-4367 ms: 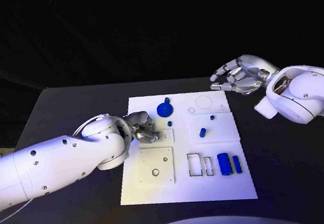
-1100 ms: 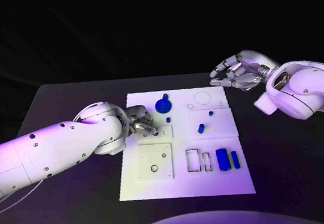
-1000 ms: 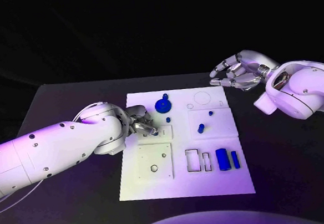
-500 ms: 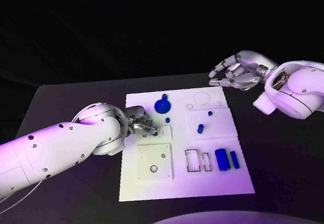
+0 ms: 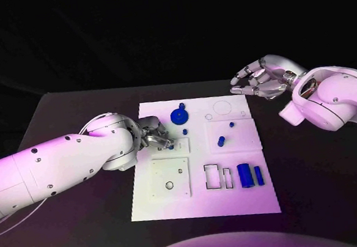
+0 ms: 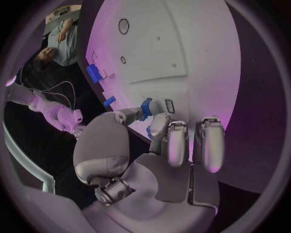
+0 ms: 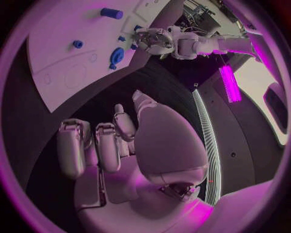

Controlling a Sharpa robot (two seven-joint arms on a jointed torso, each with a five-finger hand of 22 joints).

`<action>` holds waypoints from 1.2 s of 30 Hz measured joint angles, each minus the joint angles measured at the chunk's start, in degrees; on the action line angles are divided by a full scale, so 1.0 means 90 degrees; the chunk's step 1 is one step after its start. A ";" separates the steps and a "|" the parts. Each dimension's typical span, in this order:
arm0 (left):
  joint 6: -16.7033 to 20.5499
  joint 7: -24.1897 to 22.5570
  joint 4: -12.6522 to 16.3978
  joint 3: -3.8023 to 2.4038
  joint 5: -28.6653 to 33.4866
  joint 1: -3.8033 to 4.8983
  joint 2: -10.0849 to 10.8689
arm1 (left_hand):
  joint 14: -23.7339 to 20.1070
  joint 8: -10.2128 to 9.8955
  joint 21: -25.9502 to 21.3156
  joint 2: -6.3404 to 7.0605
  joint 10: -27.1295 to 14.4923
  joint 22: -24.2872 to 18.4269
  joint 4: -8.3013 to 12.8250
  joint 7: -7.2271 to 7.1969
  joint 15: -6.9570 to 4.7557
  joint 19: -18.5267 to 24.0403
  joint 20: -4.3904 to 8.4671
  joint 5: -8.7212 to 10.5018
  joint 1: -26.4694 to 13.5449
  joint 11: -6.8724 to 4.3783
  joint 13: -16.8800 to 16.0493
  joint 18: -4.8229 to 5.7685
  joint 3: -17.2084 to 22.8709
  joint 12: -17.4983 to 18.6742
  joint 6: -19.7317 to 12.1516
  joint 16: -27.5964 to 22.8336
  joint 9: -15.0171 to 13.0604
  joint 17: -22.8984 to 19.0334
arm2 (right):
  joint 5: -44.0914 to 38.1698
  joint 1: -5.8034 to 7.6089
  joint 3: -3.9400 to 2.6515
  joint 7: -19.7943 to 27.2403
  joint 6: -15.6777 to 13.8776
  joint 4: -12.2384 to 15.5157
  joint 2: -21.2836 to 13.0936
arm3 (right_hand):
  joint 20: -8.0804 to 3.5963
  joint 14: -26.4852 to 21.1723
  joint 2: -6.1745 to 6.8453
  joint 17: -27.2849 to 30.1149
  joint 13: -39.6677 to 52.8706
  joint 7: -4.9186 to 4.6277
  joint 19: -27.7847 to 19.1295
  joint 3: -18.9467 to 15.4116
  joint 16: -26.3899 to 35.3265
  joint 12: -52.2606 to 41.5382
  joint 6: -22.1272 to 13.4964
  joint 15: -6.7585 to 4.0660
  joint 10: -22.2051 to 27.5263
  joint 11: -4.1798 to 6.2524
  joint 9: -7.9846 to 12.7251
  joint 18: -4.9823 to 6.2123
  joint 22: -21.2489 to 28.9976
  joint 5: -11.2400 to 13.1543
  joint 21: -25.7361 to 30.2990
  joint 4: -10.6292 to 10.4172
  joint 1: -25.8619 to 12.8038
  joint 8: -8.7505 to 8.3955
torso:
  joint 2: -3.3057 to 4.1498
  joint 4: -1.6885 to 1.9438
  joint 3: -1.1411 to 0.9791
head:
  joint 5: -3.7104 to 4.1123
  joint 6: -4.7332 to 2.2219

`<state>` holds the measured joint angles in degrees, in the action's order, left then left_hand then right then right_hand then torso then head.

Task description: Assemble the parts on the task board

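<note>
At board's left edge | left hand pinches, seemingly, small blue part

White task board flat on table, blue parts on it

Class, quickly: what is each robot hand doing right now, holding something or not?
Left hand: pinches a small blue part over the white task board.
Right hand: fingers curled, holding nothing.
</note>
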<state>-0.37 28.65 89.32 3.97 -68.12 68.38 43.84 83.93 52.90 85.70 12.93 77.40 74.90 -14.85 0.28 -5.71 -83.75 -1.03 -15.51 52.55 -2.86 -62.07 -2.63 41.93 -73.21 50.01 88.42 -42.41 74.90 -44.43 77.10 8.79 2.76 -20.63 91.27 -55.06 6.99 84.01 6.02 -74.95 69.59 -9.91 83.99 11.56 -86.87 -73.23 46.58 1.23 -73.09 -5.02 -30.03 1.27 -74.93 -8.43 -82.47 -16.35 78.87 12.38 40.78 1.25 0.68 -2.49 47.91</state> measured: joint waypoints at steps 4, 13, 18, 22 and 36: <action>-0.0001 0.0001 -0.0001 0.0000 0.0000 0.0000 0.0000 | 0.0000 0.0001 0.0000 0.0000 0.0000 0.0000 -0.0055 0.0022 0.0000 0.0000 0.0000 0.0000 0.0000 0.0000 -0.0011 0.0000 -0.0085 -0.0024 0.0024 0.0000 0.0000 0.0000 | -0.0001 -0.0002 0.0000 0.0000 0.0001 -0.0002 0.0001 | 0.0000 0.0000 0.0000 0.0000 0.0000 0.0000 0.0000 -0.0018 0.0000 0.0000 0.0000 0.0000 0.0000 0.0000 0.0000 0.0000 0.0000 0.0000 0.0000 -0.0018 0.0000 0.0000 | -0.0001 -0.0001 0.0000 | -0.0003 0.0005; -0.0008 0.0001 0.0001 0.0000 0.0000 0.0000 0.0005 | 0.0000 0.0002 0.0000 -0.0042 0.0025 0.0005 -0.0186 0.0020 0.0000 0.0000 0.0000 0.0000 -0.0041 -0.0024 -0.0051 0.0000 -0.0268 -0.0063 0.0026 0.0025 0.0006 0.0000 | -0.0003 -0.0001 0.0000 0.0001 0.0007 -0.0005 0.0003 | 0.0000 0.0000 0.0000 0.0001 0.0000 0.0000 0.0000 -0.0018 0.0000 0.0000 0.0000 0.0000 0.0000 0.0000 0.0000 0.0000 0.0001 0.0000 0.0000 -0.0018 0.0000 0.0000 | -0.0001 -0.0001 0.0000 | -0.0010 0.0021; -0.0013 0.0001 0.0009 0.0000 0.0000 0.0000 0.0012 | 0.0000 0.0002 0.0000 -0.0042 0.0025 0.0005 -0.0182 0.0014 0.0000 0.0000 0.0000 0.0000 -0.0041 -0.0024 -0.0063 0.0000 -0.0324 -0.0069 0.0031 0.0025 0.0006 0.0000 | -0.0003 -0.0001 0.0000 0.0001 0.0011 -0.0007 0.0004 | 0.0000 0.0000 0.0000 0.0001 0.0001 0.0000 0.0000 -0.0018 0.0000 0.0000 0.0000 0.0000 0.0000 0.0000 0.0000 -0.0001 0.0002 0.0000 0.0000 -0.0018 0.0000 0.0000 | -0.0001 -0.0001 0.0000 | -0.0009 0.0022; -0.0027 0.0001 0.0026 -0.0001 0.0000 -0.0004 0.0019 | 0.0000 0.0002 0.0000 -0.0042 0.0025 0.0005 -0.0176 0.0037 0.0000 0.0000 0.0000 0.0000 -0.0041 -0.0024 -0.0071 0.0000 -0.0364 -0.0069 0.0056 0.0025 0.0006 0.0000 | -0.0003 -0.0001 0.0000 0.0002 0.0013 -0.0007 0.0004 | 0.0000 0.0000 0.0000 0.0001 0.0001 0.0000 0.0000 -0.0018 0.0000 0.0000 0.0000 0.0000 0.0000 0.0000 0.0000 0.0000 0.0002 0.0000 0.0000 -0.0018 0.0000 0.0000 | -0.0001 -0.0001 0.0000 | -0.0004 0.0022; -0.0134 0.0001 0.0088 -0.0029 0.0010 -0.0020 0.0059 | 0.0000 0.0025 0.0000 -0.0042 0.0025 0.0004 -0.0177 0.0037 0.0001 0.0000 0.0000 0.0000 -0.0041 -0.0024 -0.0082 0.0000 -0.0435 -0.0075 0.0056 0.0024 0.0006 0.0000 | -0.0004 -0.0001 0.0000 0.0002 0.0027 -0.0015 0.0007 | 0.0000 0.0000 0.0000 0.0002 0.0007 0.0000 0.0000 -0.0018 0.0000 0.0000 0.0000 0.0000 0.0000 0.0000 0.0000 0.0000 0.0003 0.0000 0.0000 -0.0018 0.0000 0.0000 | -0.0001 0.0000 0.0001 | -0.0006 0.0029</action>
<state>-1.58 28.66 90.12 3.71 -68.03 68.20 44.37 83.93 53.12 85.70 12.55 77.62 74.94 -16.44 0.61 -5.71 -83.75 -1.04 -15.51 52.18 -3.08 -62.81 -2.63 38.01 -73.89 50.51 88.64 -42.36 74.90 -44.46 77.09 8.79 2.78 -20.39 91.14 -54.99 6.99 84.01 6.03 -74.93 69.65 -9.91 83.99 11.39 -86.87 -73.23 46.58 1.23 -73.08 -5.02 -30.04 1.27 -74.90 -8.43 -82.48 -16.51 78.87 12.38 40.76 1.25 0.68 -2.55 48.18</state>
